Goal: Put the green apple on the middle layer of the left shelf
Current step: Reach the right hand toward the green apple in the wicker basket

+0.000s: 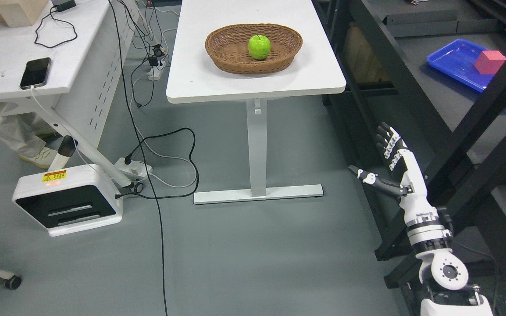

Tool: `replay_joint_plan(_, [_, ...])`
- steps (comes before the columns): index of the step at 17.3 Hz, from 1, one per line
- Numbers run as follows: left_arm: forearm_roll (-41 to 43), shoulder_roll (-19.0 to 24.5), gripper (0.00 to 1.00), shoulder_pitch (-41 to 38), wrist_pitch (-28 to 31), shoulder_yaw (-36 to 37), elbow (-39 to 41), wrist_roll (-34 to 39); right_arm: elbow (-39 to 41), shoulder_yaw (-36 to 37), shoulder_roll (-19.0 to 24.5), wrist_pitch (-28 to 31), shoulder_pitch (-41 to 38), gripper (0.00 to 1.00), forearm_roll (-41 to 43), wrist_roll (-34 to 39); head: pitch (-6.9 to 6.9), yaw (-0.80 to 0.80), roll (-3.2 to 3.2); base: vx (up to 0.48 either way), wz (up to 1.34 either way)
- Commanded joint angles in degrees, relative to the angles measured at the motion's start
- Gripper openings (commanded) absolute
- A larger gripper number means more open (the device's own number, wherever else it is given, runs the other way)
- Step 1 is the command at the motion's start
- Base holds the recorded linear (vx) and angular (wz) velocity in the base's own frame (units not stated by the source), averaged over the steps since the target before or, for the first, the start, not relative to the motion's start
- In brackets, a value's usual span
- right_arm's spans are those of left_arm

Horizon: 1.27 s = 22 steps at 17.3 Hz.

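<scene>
A yellow warning label [54,176], its print unreadable, marks the white floor unit [66,199]. The green apple [259,47] sits stem-up in the wicker basket [235,55] on the white table [218,83]. The right hand [389,151] is held out, fingers spread, empty.

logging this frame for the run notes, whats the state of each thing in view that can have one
green apple: upright in the basket, not held
wicker basket: upright on the white table, holds only the apple
right hand: open, empty, beside the black shelf, far from the apple
blue tray: flat on the shelf, red block in it
phone: face up on the left desk, screen dark, cable plugged in
</scene>
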<state>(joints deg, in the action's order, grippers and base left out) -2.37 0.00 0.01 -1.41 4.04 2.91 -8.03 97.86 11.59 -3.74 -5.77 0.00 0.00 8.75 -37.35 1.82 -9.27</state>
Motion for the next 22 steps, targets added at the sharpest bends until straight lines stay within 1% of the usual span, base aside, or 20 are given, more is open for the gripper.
replay_joint_plan(1, [0.0, 1.0, 1.00, 0.7, -0.1, 0.0, 0.0, 0.0, 0.1, -1.2, -1.4, 1.2, -1.5, 1.00, 1.3, 0.7, 0.00, 0.00, 0.00, 0.007, -0.04])
replay_joint_plan(2, [0.0, 1.0, 1.00, 0.7, -0.1, 0.0, 0.1, 0.0, 0.1, -1.0, -1.6, 2.9, -1.5, 1.00, 1.5, 0.7, 0.00, 0.00, 0.00, 0.007, -0.04])
replay_joint_plan(3, [0.0, 1.0, 1.00, 0.7, -0.1, 0.0, 0.1, 0.0, 0.1, -0.8, -1.6, 3.4, -1.8, 1.00, 1.8, 0.7, 0.00, 0.00, 0.00, 0.038, 0.00])
replay_joint_plan(4, [0.0, 1.0, 1.00, 0.7, -0.1, 0.0, 0.0, 0.0, 0.1, -0.7, -1.6, 2.0, -2.2, 1.00, 1.8, 0.8, 0.00, 0.00, 0.00, 0.038, 0.00])
replay_joint_plan(5, [0.0, 1.0, 1.00, 0.7, -0.1, 0.0, 0.0, 0.0, 0.1, -0.7, -1.4, -2.9, -2.4, 1.00, 1.9, 0.8, 0.00, 0.00, 0.00, 0.032, 0.06])
replay_joint_plan(6, [0.0, 1.0, 1.00, 0.7, -0.1, 0.0, 0.0, 0.0, 0.1, -0.9, -1.4, -9.0, -2.5, 1.00, 1.9, 1.0, 0.00, 0.00, 0.00, 0.064, 0.08])
replay_joint_plan(7, [0.0, 1.0, 1.00, 0.7, -0.1, 0.0, 0.0, 0.0, 0.1, -1.3, -2.0, -12.7, -2.2, 1.00, 1.3, 2.1, 0.00, 0.00, 0.00, 0.064, 0.08])
replay_joint_plan(8, [0.0, 1.0, 1.00, 0.7, -0.1, 0.0, 0.0, 0.0, 0.1, -3.0, -5.9, -11.6, -0.9, 0.95, -3.9, 4.3, 0.00, 0.00, 0.00, 0.084, 0.01])
replay_joint_plan(9, [0.0, 1.0, 1.00, 0.7, -0.1, 0.0, 0.0, 0.0, 0.1, -7.2, -11.2, -11.5, 1.7, 0.93, -14.4, 5.6, 0.00, 0.00, 0.00, 0.084, 0.01])
replay_joint_plan(10, [0.0, 1.0, 1.00, 0.7, -0.1, 0.0, 0.1, 0.0, 0.1, -11.2, -14.6, -11.5, 3.3, 0.93, -28.0, 5.4, 0.00, 0.00, 0.00, 0.097, -0.07])
replay_joint_plan(11, [0.0, 1.0, 1.00, 0.7, -0.1, 0.0, 0.0, 0.0, 0.1, -12.5, -15.9, -11.5, 4.5, 0.93, -38.1, 5.4, 0.00, 0.00, 0.00, 0.097, -0.07])
replay_joint_plan(12, [0.0, 1.0, 1.00, 0.7, -0.1, 0.0, 0.1, 0.0, 0.1, -12.9, -16.9, -11.6, 5.5, 0.94, -40.3, 6.1, 0.00, 0.00, 0.00, 0.111, -0.23])
replay_joint_plan(13, [0.0, 1.0, 1.00, 0.7, -0.1, 0.0, 0.0, 0.0, 0.1, -12.8, -19.1, -11.6, 6.0, 0.96, -39.7, 6.5, 0.00, 0.00, 0.00, 0.109, -0.34])
replay_joint_plan(15, [0.0, 1.0, 1.00, 0.7, -0.1, 0.0, 0.0, 0.0, 0.1, -12.3, -19.5, -11.3, 7.6, 0.99, -38.3, 6.5, 0.00, 0.00, 0.00, 0.134, -0.37])
replay_joint_plan(17, [0.0, 1.0, 1.00, 0.7, -0.1, 0.0, 0.0, 0.0, 0.1, -12.4, -18.5, -11.4, 9.3, 0.99, -37.3, 6.0, 0.00, 0.00, 0.00, 0.192, -0.39])
replay_joint_plan(19, [0.0, 1.0, 1.00, 0.7, -0.1, 0.0, 0.1, 0.0, 0.1, -12.6, -16.1, -12.4, 10.6, 0.99, -37.2, 5.8, 0.00, 0.00, 0.00, 0.235, -0.32])
replay_joint_plan(22, [0.0, 1.0, 1.00, 0.7, -0.1, 0.0, 0.1, 0.0, 0.1, -14.9, -15.0, -14.7, 12.1, 0.99, -37.1, 5.8, 0.00, 0.00, 0.00, 0.272, -0.15])
